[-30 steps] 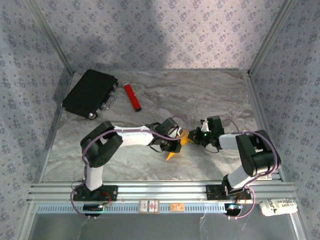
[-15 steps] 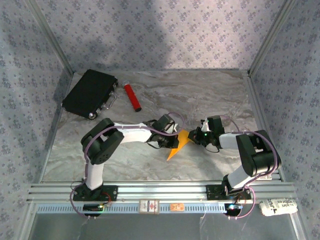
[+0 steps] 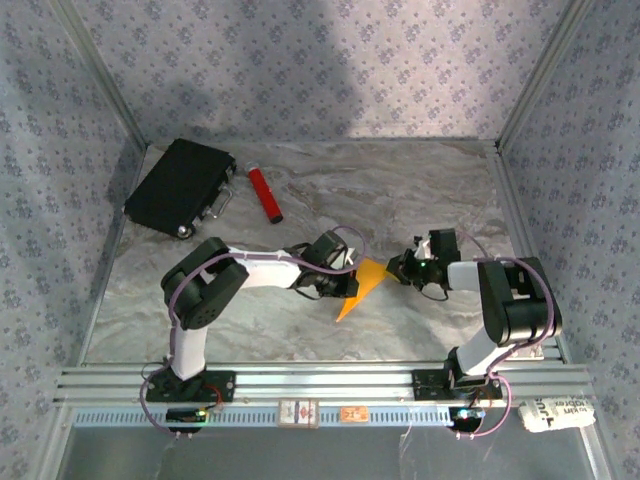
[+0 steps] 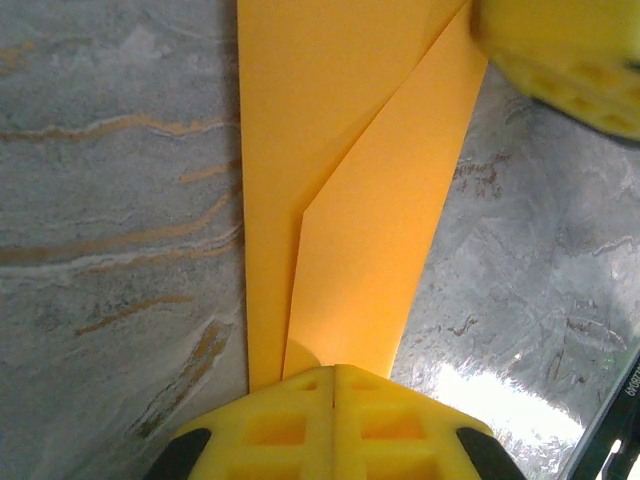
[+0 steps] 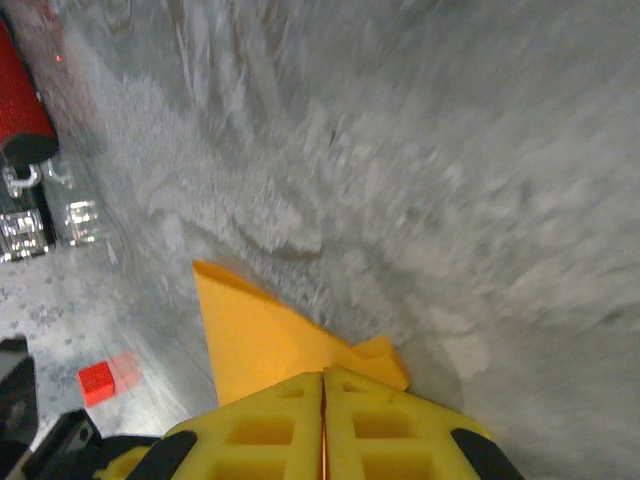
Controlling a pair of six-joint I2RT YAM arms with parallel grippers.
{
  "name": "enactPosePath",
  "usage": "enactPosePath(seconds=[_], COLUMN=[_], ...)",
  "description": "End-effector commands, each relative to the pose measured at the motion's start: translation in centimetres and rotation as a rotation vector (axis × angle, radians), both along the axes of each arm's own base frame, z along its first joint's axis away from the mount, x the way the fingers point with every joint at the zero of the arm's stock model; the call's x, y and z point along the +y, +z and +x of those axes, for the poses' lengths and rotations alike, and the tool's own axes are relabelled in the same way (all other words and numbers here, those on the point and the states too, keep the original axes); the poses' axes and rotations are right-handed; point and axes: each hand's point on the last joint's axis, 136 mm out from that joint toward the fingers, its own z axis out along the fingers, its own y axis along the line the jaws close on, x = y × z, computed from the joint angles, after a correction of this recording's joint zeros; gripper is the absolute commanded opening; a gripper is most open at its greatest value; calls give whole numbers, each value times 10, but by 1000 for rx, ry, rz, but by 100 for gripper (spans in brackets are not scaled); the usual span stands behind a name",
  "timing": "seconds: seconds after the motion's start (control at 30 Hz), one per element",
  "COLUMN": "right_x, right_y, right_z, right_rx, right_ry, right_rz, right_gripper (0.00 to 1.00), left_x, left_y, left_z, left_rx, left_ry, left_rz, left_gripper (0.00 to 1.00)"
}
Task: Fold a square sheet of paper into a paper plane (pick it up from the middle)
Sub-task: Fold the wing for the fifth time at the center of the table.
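Two robot arms are meeting over the square sheet of paper, already creased to a pointed shape and lying flat on the marble-pattern table, near its middle and toward the front. The left gripper is bearing on one end with its jaws together. The right gripper is doing the same at the opposite corner, jaws likewise closed. Whether either pair is actually nipping the paper or only pressing on it is hard to tell from the wrist views.

The risk is lying in that doubt. If one gripper is sliding while the other is pinning, the thin sheet could be dragged askew, buckled or torn along a crease. The small flap by the right fingertips is already looking rumpled. The overlapping folds in the left wrist view could spring open if pressure is being lifted too soon. With both sets of fingers working this close together, a misjudged sweep could also be knocking one against the other.

Open marble is stretching behind and to the right of the paper. The black case and red cylinder are sitting close together at the back left, and a small red block is showing in the right wrist view. The aluminium rail is bounding the near edge, not far beyond the paper's tip.
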Motion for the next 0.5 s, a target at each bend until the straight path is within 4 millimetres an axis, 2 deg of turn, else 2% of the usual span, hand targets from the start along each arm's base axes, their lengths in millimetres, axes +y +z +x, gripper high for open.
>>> enactPosePath(seconds=[0.0, 0.13, 0.23, 0.47], right_x=[-22, -30, -29, -21], right_y=[-3, 11, 22, 28], right_z=[15, 26, 28, 4], right_rx=[-5, -32, -58, -59], right_ry=[-58, -70, -66, -60], right_rz=[-65, -75, -64, -67], right_gripper=[10, 11, 12, 15], left_x=[21, 20, 22, 37], left_y=[-31, -30, -29, -18], left_z=[-25, -27, -25, -9], left_rx=[77, 78, 70, 2], left_ry=[-3, 6, 41, 214], left_rz=[113, 107, 104, 116], left_gripper=[3, 3, 3, 4])
